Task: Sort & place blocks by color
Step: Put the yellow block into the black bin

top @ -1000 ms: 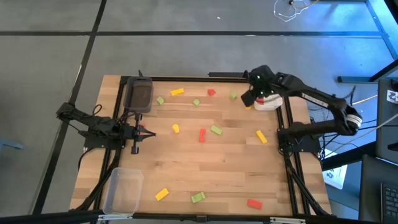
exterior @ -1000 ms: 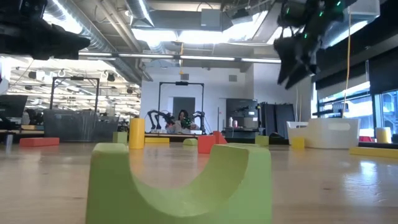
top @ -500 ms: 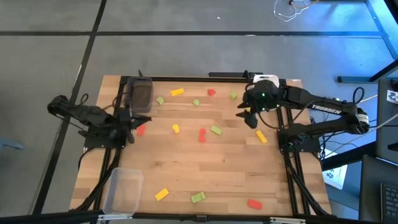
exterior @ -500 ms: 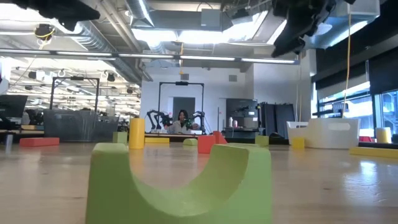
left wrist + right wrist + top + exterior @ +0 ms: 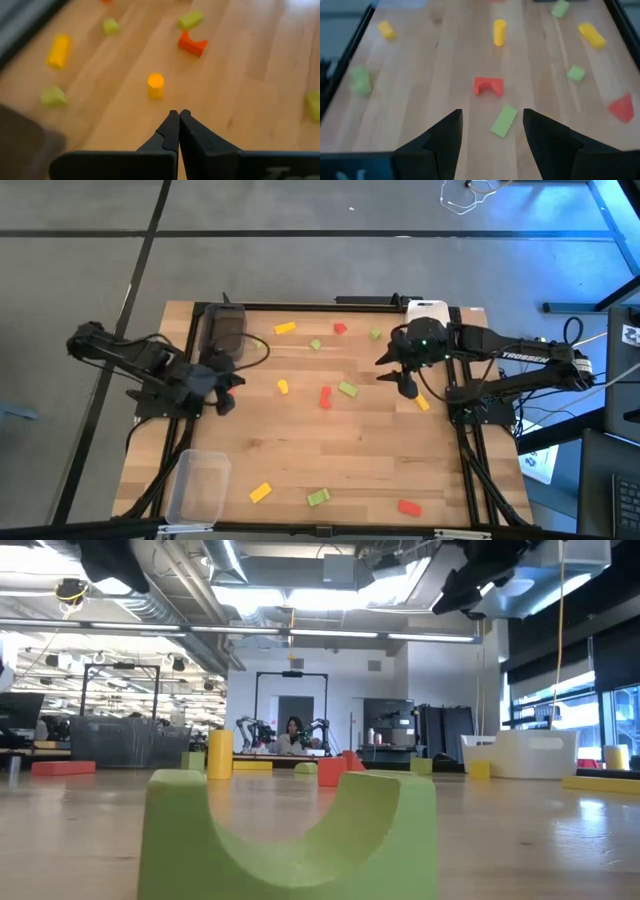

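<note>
Red, yellow and light green blocks lie scattered on the wooden table. My left gripper hovers shut and holding nothing at the table's left, pointing at a yellow cylinder with a red arch block beyond it. My right gripper hangs open above the table's right part; below it lie a green bar and the red arch. A green arch block stands close in the low view.
A dark grey tray sits at the far left, a white tray at the far right and a clear tray at the near left. More blocks lie along the near edge, such as a red one.
My left gripper has risen off the table at the left and turned toward the middle, staying shut. My right gripper has swung from above the white tray toward the table's middle and nearer side, rolling as it went, still open. No block has moved.
</note>
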### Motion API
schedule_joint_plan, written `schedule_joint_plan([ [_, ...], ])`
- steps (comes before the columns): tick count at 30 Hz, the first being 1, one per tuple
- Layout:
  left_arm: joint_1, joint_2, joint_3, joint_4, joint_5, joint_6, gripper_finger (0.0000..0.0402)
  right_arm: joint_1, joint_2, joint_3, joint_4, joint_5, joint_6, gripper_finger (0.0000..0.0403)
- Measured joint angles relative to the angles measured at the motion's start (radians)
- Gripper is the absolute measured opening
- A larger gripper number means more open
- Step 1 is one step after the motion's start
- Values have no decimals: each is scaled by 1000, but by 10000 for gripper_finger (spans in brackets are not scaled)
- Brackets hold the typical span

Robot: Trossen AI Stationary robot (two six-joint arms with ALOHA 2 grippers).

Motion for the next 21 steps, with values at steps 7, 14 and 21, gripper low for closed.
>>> schedule_joint_plan([
  [7,44,94,20,56,146,-59,0,8,0,0,1,0,-73,210],
  [14,43,120,20,134,149,-56,0,8,0,0,1,0,-73,210],
  [21,43,120,19,147,146,-157,0,8,0,0,1,0,-73,210],
])
